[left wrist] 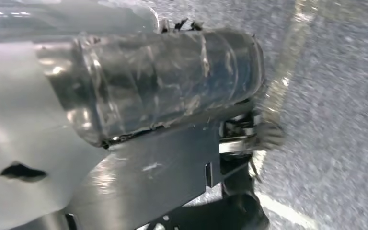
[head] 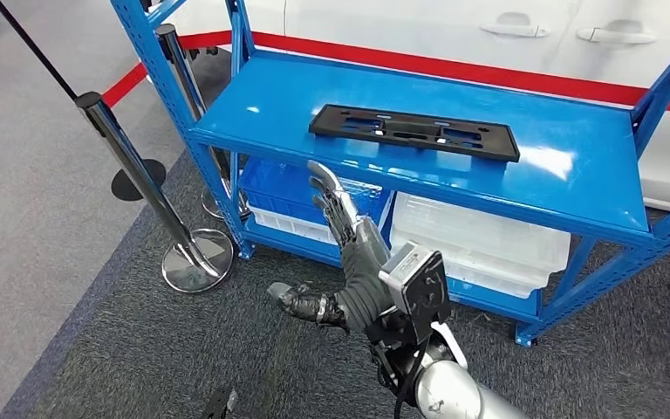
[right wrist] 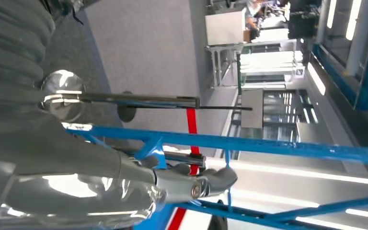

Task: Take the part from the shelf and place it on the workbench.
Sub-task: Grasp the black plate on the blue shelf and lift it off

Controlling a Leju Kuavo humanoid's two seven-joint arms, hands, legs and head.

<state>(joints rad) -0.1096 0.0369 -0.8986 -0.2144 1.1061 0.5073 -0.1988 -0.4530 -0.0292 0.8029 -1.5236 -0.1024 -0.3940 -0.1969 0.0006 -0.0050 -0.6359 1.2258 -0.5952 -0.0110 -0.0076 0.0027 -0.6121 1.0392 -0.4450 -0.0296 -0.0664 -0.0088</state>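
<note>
The part (head: 413, 132), a flat black slotted plate, lies on the top board of the blue shelf (head: 576, 175), near its middle. My right hand (head: 349, 262) is raised in front of the shelf's front edge, below the part. Its fingers point up at the edge, the thumb sticks out sideways, and it holds nothing. In the right wrist view the same hand (right wrist: 124, 177) stretches its fingers (right wrist: 211, 182) along the blue shelf frame (right wrist: 268, 143). My left hand (left wrist: 139, 81) is a blurred grey mass over the carpet, and how its fingers stand is unclear.
Two chrome barrier posts (head: 140, 175) on round bases (head: 196, 259) stand left of the shelf. A blue bin (head: 279, 196) and a clear bin (head: 480, 240) sit on the lower shelf. A white car (head: 515, 26) stands behind, beyond a red barrier belt (head: 488, 70).
</note>
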